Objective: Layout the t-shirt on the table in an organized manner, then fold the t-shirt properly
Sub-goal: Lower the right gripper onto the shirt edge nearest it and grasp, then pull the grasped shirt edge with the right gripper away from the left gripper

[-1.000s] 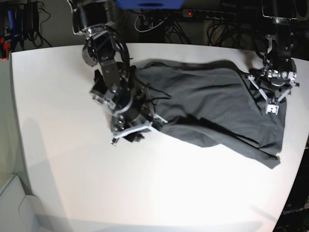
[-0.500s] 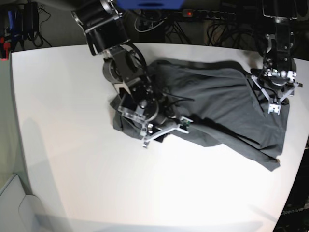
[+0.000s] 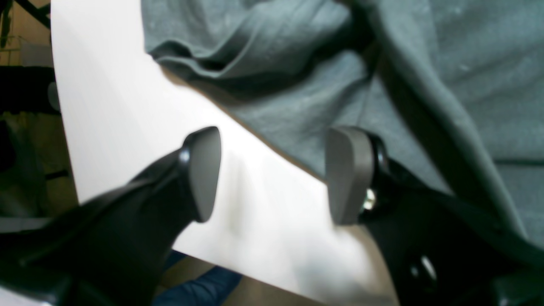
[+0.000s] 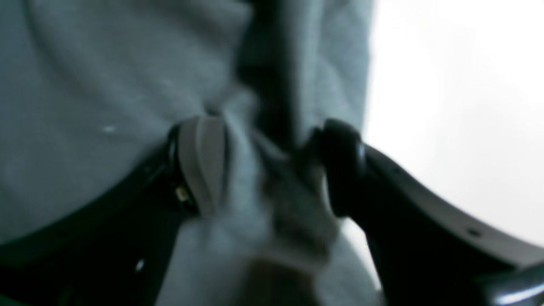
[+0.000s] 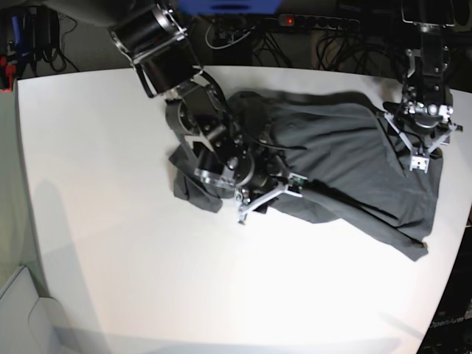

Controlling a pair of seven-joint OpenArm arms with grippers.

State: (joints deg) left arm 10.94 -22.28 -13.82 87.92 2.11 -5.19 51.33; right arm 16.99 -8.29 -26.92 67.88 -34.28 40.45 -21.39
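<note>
A robotics lab: white table (image 5: 110, 258), cables (image 5: 243, 33) and power strip (image 5: 317, 22) behind

The right wrist view is blurred; whether the right hand (image 4: 272, 170) pinches the shirt (image 4: 106, 76) is unclear.

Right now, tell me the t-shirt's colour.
Plain dark charcoal grey t-shirt, clearest in the base view.

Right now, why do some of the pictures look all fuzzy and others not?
Right wrist view: very blurry, the t-shirt and the right gripper smeared, the table washed out to bright white. Left wrist view: sharper cloth, but the left gripper close to the lens is soft and the table glares. Base view: clearest, though its edges bend and the table shines near the front.
</note>
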